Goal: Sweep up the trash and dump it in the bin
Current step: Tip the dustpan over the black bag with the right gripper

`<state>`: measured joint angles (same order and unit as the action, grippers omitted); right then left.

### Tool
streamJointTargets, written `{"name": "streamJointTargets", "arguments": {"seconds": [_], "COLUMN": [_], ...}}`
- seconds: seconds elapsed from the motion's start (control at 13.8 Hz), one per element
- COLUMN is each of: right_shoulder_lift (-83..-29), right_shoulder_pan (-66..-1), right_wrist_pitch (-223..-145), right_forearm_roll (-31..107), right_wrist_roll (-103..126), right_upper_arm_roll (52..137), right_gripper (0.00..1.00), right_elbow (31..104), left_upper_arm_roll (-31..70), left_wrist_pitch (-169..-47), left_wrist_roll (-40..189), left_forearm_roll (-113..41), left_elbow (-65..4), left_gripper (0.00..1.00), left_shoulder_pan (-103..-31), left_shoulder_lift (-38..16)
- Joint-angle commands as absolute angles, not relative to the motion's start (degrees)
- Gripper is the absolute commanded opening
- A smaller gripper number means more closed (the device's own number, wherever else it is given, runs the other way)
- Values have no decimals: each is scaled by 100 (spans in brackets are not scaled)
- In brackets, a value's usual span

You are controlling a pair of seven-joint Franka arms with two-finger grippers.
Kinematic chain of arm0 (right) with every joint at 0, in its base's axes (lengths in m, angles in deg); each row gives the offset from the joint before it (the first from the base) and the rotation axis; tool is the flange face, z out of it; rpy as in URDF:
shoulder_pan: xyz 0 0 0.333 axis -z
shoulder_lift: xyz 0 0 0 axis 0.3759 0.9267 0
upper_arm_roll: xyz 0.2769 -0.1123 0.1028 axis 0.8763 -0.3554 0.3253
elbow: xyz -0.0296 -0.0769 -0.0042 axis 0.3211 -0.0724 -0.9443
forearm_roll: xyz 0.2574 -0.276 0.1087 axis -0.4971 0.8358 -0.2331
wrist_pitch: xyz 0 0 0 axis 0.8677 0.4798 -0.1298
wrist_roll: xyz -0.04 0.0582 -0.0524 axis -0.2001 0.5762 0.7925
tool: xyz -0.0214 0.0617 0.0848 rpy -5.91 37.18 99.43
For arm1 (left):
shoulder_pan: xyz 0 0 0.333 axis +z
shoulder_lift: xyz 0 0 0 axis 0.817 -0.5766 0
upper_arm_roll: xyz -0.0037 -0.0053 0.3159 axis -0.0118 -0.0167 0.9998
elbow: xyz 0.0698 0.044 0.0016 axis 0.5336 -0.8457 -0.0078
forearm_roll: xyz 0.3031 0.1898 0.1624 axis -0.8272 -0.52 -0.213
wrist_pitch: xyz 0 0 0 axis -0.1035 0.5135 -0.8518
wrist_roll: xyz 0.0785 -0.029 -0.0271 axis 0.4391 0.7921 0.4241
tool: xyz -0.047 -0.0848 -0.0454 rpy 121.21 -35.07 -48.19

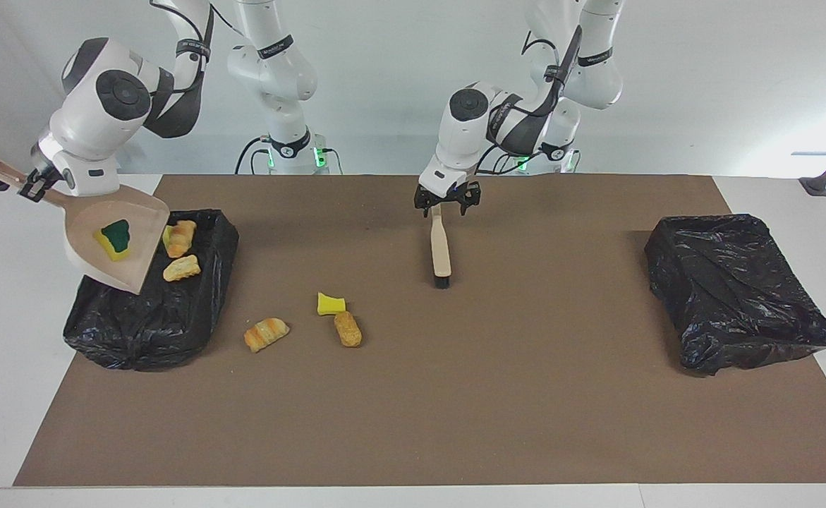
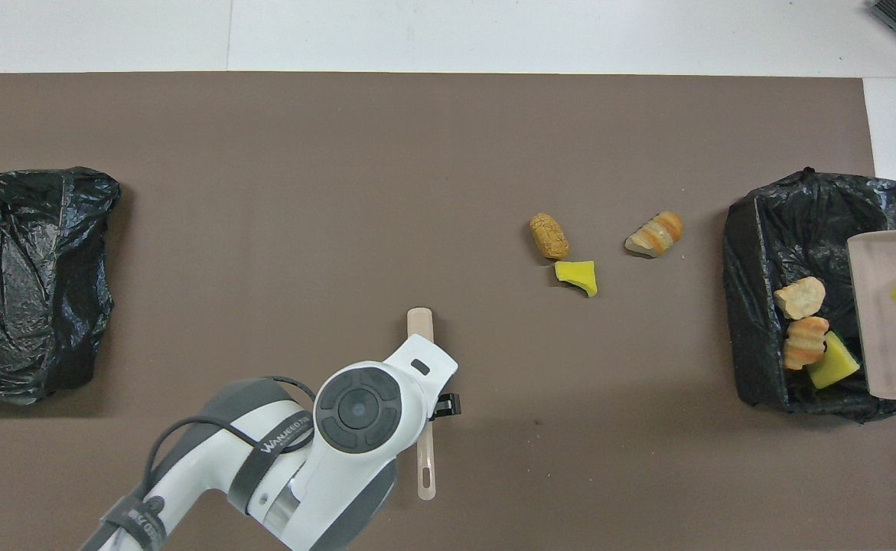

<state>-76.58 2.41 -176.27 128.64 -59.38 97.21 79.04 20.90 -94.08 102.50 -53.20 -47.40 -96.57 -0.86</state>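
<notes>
3 pieces [image 2: 799, 297] in bin [image 2: 746, 306]; right end effector [image 1: 32, 185] grips dustpan [image 1: 82, 236], left end effector [image 1: 446, 202] wide.

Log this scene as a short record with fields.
right tool: shut on dustpan handle, pan tipped over bin
in dustpan: green-backed sponge
in bin: two bread lumps, yellow wedge
on mat: yellow chunk, two pastry lumps
left tool: open over brush lying on mat
second bin: at left arm's end

Table [image 1: 3, 339]: brown mat [image 1: 525, 409]; 2 black bins [image 1: 144, 331] [image 1: 737, 296], brush [image 1: 441, 250], 3 trash pieces [image 1: 266, 334] [image 1: 331, 304] [image 1: 348, 329].
</notes>
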Motion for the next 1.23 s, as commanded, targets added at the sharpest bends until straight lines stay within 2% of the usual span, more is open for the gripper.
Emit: {"name": "streamJointTargets", "arguments": {"seconds": [0.0, 0.29, 0.58, 0.73, 0.8, 0.87, 1.02, 1.16], "right_shoulder_lift": [-7866, -7998, -8147, -8244, -8253, -8244, -8314, -8271], "right_shoulder_pan": [289, 43, -177, -764, -784, -723, -285, -265], "right_wrist_pitch": [-17766, -17731, -17626, -17083, -17080, -17176, -18025, -18056], "right_forearm_roll": [13545, 14477, 14611, 14611, 14611, 14611, 14593, 14611], "right_wrist_roll": [-5637, -5486, -5478, -5460, -5451, -5399, -5198, -5196], "right_upper_arm_roll": [9791, 9800, 9835, 9844, 9844, 9835, 9791, 9791], "right_gripper": [0, 0, 0, 0, 0, 0, 0, 0], "right_elbow": [8111, 8242, 8400, 8471, 8480, 8497, 8821, 8823], "left_upper_arm_roll": [2069, 2069, 2069, 2069, 2069, 2069, 2069, 2069], "left_wrist_pitch": [-9069, -8368, -8058, -7988, -7892, -7778, -7549, -7181], "left_wrist_roll": [9731, 8448, 7304, 6751, 6478, 6302, 6221, 6134], "left_forearm_roll": [-5419, -5419, -5506, -5586, -5586, -5586, -5594, -5874], "left_elbow": [-4664, -4716, -4725, -4716, -4655, -4594, -4226, -3770], "left_gripper": [100, 100, 100, 100, 100, 100, 100, 100], "left_shoulder_pan": [-9049, -7916, -6843, -6395, -6132, -5990, -5892, -5804], "left_shoulder_lift": [208, 567, 797, 919, 999, 1060, 1043, 1000]}}
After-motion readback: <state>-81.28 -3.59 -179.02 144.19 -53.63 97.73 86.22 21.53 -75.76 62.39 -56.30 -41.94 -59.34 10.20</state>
